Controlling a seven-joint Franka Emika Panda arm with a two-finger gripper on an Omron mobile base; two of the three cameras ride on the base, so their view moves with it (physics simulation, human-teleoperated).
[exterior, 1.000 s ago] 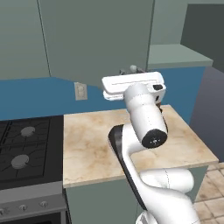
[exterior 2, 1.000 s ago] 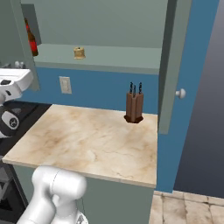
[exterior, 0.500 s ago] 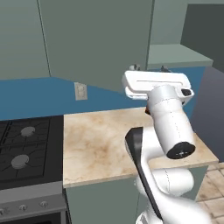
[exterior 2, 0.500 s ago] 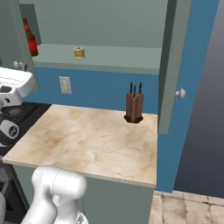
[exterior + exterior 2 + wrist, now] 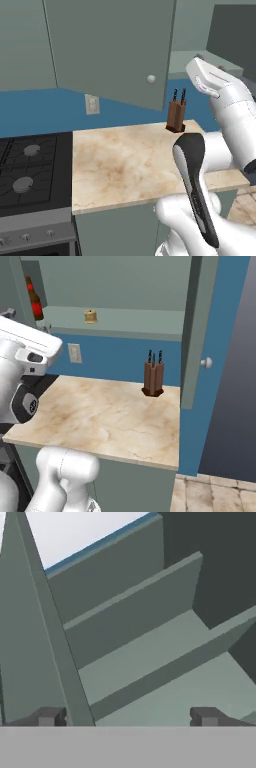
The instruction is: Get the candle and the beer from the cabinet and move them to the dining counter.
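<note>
I've got the end effector (image 5: 125, 717) open and empty; in the hand view the two dark fingertips (image 5: 49, 716) stand wide apart, one on each side of the edge of an open cabinet door. Past them I see bare grey-green shelf boards inside the cabinet (image 5: 125, 642).

Landmark is the knife block (image 5: 153, 377). It stands upright at the back of the marble counter (image 5: 100, 416), against the blue backsplash.

- candle (image 5: 90, 316): on the open cabinet shelf, above and well to the left of the knife block in the right base view, standing alone.
- beer (image 5: 34, 300): same shelf level, further left of the knife block than the candle, at the cabinet's left end. Upright, red label showing, in front of the cabinet side wall.
- Open cabinet door (image 5: 197, 331): edge-on just right of the knife block, round pale knob facing right.
- Wall outlet (image 5: 74, 353): on the backsplash left of the knife block, below the candle.
- Stove (image 5: 30, 170): in the left base view, touching the counter's far-left edge, well apart from the knife block (image 5: 175, 114).
</note>
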